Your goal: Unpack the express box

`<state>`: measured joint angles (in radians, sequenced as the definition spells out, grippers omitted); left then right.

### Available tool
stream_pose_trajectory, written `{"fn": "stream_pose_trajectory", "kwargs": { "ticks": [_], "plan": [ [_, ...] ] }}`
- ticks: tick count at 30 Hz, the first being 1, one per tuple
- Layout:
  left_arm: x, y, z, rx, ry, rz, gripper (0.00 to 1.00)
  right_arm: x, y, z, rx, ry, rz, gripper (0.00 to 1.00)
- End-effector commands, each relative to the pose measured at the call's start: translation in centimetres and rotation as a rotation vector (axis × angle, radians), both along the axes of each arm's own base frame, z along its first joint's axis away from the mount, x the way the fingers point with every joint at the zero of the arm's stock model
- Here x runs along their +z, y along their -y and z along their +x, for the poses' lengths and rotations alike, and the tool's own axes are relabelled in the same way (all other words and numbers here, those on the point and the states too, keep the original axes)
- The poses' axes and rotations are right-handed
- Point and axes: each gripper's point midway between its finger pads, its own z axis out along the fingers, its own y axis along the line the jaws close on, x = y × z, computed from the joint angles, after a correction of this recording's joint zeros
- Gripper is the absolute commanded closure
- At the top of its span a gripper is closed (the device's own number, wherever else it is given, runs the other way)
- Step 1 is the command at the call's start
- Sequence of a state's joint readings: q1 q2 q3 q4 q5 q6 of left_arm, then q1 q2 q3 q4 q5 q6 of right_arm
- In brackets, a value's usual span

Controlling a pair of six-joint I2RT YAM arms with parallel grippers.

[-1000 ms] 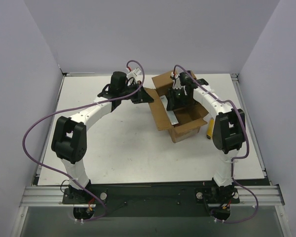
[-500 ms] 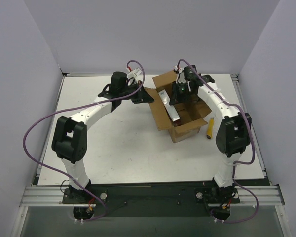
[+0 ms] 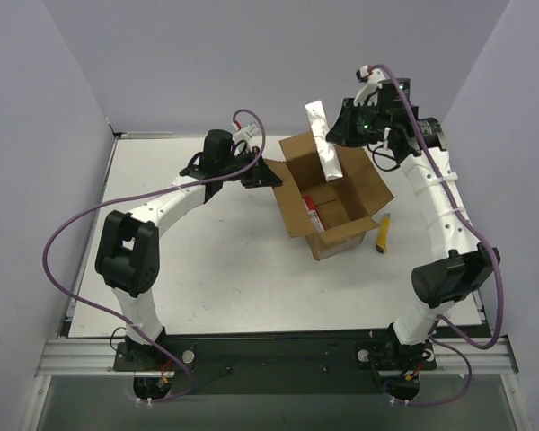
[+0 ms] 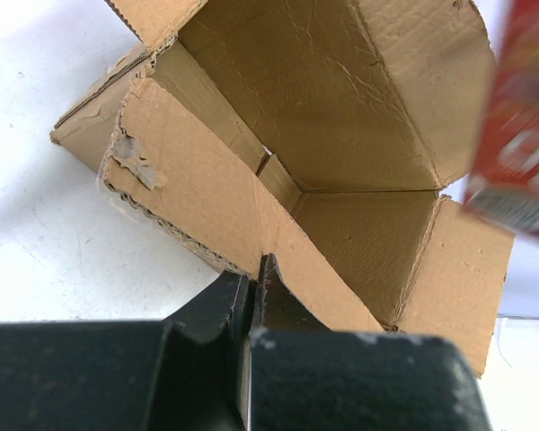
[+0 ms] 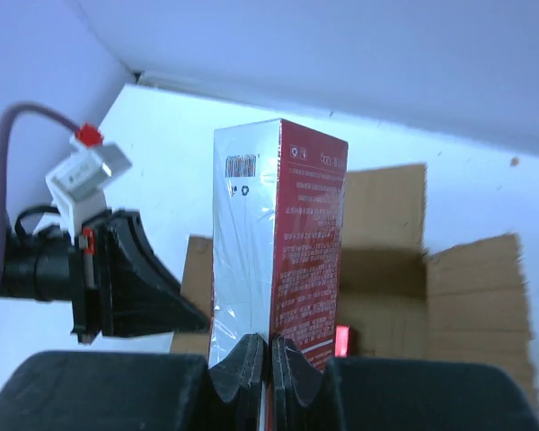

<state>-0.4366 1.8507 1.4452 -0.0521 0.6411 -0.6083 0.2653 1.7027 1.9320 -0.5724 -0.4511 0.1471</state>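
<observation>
From above, the open express box point(image 3: 340, 239) sits back right on the table point(image 3: 207, 260), the right gripper point(image 3: 340, 133) holding a red-and-white pack point(image 3: 322, 144) over it; left wrist: the left gripper point(image 4: 254, 269) pinches one flap point(image 4: 198, 189); right wrist: the pack's middle sits clamped between the jaws.

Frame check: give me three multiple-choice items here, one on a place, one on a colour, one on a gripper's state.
1. Where is the red pack held by the right gripper?
A) in the air above the open express box
B) flat beside the left arm's base
C) under a shut flap

2. What colour is the small object lying on the table to the right of the box?
A) blue
B) yellow
C) green

3. The left gripper is:
A) open, away from the box
B) shut on a box flap
C) holding the pack

Answers: 1 A, the top view shows it hanging over the opening; 2 B, it is plainly yellow; 3 B, its wrist view shows cardboard pinched between the fingers.
</observation>
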Motion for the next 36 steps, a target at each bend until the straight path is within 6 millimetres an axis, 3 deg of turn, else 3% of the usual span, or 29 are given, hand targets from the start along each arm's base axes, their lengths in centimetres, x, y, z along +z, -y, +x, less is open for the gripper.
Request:
{"fn": "stream_pose_trajectory", "kwargs": {
  "ticks": [1, 4, 7, 10, 11, 12, 15, 19, 20, 24, 29, 36],
  "plan": [
    [0.7, 0.5, 0.0, -0.03, 0.051, 0.018, 1.0, 7.6, 3.2, 0.3, -0.091, 0.186, 0.032, 1.0],
    [0.7, 0.4, -0.3, -0.033, 0.052, 0.02, 1.0, 9.5, 5.8, 0.6, -0.15, 0.26, -0.015, 1.0],
    [0.6, 0.3, -0.5, -0.031, 0.051, 0.021, 1.0, 9.7, 9.4, 1.1, -0.233, 0.271, -0.046, 1.0],
    [0.7, 0.2, -0.7, -0.03, 0.051, 0.019, 1.0, 8.5, 12.9, 1.7, -0.31, 0.247, -0.08, 1.0],
    [0.7, 0.2, -0.7, -0.032, 0.052, 0.019, 1.0, 8.2, 15.3, 1.9, -0.366, 0.24, -0.092, 1.0],
    [0.7, 0.2, -0.7, -0.033, 0.051, 0.017, 1.0, 7.7, 16.5, 2.0, -0.393, 0.227, -0.099, 1.0],
    [0.8, 0.3, -0.8, -0.035, 0.05, 0.015, 1.0, 5.2, 20.9, 2.3, -0.492, 0.174, -0.152, 1.0],
    [0.6, 0.3, -0.9, -0.037, 0.046, 0.017, 1.0, 0.6, 24.6, 2.2, -0.543, 0.086, -0.259, 1.0],
    [0.7, 0.3, -0.9, -0.036, 0.047, 0.015, 1.0, -1.8, 25.7, 2.0, -0.55, 0.034, -0.306, 1.0],
    [0.7, 0.4, -1.0, -0.043, 0.051, 0.017, 1.0, -7.3, 29.6, 1.8, -0.582, -0.054, -0.432, 1.0],
    [0.7, 0.3, -1.2, -0.042, 0.051, 0.023, 1.0, -12.8, 31.7, 2.5, -0.539, -0.139, -0.549, 1.0],
    [0.7, 0.2, -1.4, -0.041, 0.055, 0.028, 1.0, -18.6, 32.6, 3.8, -0.456, -0.259, -0.736, 1.0]
  ]
}}
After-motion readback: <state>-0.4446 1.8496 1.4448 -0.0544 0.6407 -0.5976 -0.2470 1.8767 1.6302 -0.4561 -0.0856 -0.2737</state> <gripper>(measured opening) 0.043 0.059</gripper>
